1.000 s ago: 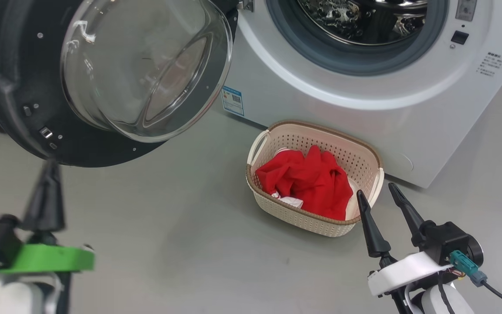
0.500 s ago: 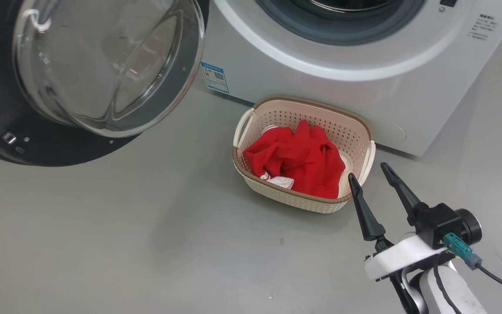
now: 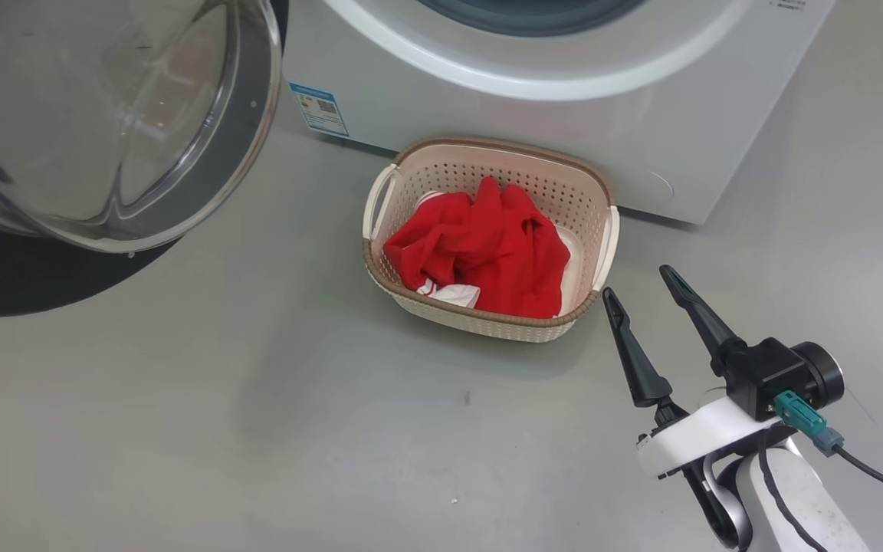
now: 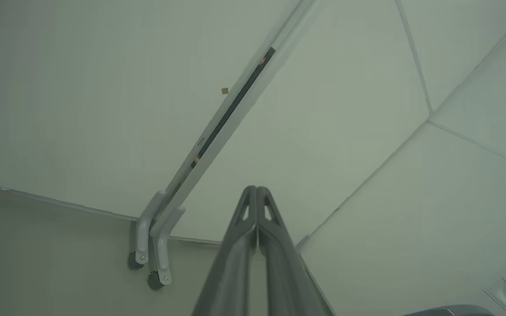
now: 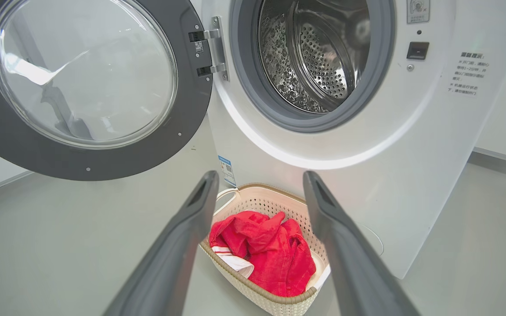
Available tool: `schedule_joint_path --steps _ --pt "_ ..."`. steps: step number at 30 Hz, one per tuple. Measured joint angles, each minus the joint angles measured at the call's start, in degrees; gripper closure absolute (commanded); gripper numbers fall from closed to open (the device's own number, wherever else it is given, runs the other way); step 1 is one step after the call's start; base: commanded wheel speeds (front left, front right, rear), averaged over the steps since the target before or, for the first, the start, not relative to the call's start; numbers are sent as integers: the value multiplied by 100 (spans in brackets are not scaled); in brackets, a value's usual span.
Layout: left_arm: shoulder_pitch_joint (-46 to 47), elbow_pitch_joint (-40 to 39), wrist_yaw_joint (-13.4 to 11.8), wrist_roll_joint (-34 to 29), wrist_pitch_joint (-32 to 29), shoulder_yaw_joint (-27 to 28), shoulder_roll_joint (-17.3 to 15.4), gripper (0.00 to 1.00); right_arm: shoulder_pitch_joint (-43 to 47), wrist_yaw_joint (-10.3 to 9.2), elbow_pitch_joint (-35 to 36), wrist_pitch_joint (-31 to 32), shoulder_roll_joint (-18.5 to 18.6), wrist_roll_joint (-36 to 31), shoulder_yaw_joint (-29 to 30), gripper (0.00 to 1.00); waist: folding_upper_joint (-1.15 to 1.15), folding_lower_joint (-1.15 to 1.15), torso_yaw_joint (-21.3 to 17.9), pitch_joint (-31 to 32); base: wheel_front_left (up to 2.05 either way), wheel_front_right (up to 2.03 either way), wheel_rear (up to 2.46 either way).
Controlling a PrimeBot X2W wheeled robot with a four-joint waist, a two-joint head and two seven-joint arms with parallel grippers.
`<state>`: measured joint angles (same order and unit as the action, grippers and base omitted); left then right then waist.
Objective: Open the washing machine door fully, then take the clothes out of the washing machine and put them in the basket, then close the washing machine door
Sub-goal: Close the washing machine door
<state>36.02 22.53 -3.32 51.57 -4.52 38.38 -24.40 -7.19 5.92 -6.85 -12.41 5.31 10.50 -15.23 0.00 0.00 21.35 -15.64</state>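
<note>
Door point(image 5: 84, 81): swung open, left of drum point(image 5: 319, 57).
Clothes point(image 3: 487, 245): red over striped white, inside basket.
Basket point(image 3: 487, 144): on floor point(image 3: 257, 422), just before machine point(image 3: 533, 115).
Right tool point(image 3: 635, 280): fingers spread wide, empty, near basket.
Left tool point(image 4: 256, 189): fingers pressed together, empty, facing pale panels point(image 4: 81, 87).

The door point(image 5: 84, 83) has a smooth dark rim around clear, shiny glass. The washing machine point(image 5: 411, 145) has a smooth white shell, a matt grey gasket point(image 5: 253, 87) and a shiny perforated metal drum point(image 5: 319, 57). The basket point(image 3: 480, 326) is matt cream plastic, and the clothes point(image 3: 487, 245) are soft cloth. The floor point(image 3: 257, 422) is smooth grey.
</note>
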Motion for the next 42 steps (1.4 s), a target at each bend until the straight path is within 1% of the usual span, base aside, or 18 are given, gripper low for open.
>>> schedule_joint_path --steps 1,4,10,12,19,21,22,23,33,38,42 --pt "0 0 0 0 0 0 0 100 0 0 0 0 0 0 0 0 0 0 0 0 0 0 0" --pt "214 400 -178 165 -270 115 -64 100 -40 1 1 0 0 0 -14 0 0 0 -95 -58 0 0 0" --pt "564 1204 -321 554 -725 448 -90 100 -76 5 0 0 11 -20 -51 0 0 0 -237 -157 0 0 0" --pt "708 1405 -322 709 -867 480 -73 100 -83 5 1 0 19 -34 -49 0 0 0 -262 -182 0 0 0" --pt "962 1931 -349 849 -1239 581 -68 100 -174 7 7 0 11 -43 -126 0 0 0 -313 -211 0 0 0" --pt "1040 2101 -353 904 -1262 669 -64 100 -185 8 11 0 12 -43 -124 0 0 0 -322 -212 0 0 0" --pt "1169 2251 -354 1061 -1304 790 -49 100 -187 8 10 -1 13 -43 -115 0 0 0 -327 -211 0 0 0" --pt "1218 2321 -354 1084 -1352 790 -47 100 -191 8 10 -1 12 -43 -109 0 0 0 -330 -210 0 0 0" --pt "1562 3030 -394 1181 -1735 848 43 100 -200 8 7 -1 22 -43 -65 0 0 0 -344 -199 0 0 0" --pt "1637 3283 -394 1179 -1841 859 32 100 -202 7 -2 -1 21 -42 -67 0 0 0 -360 -185 0 0 0" --pt "1689 3420 -394 1138 -1914 806 -47 100 -202 7 -18 -1 22 -42 -67 0 0 0 -377 -169 0 0 0"
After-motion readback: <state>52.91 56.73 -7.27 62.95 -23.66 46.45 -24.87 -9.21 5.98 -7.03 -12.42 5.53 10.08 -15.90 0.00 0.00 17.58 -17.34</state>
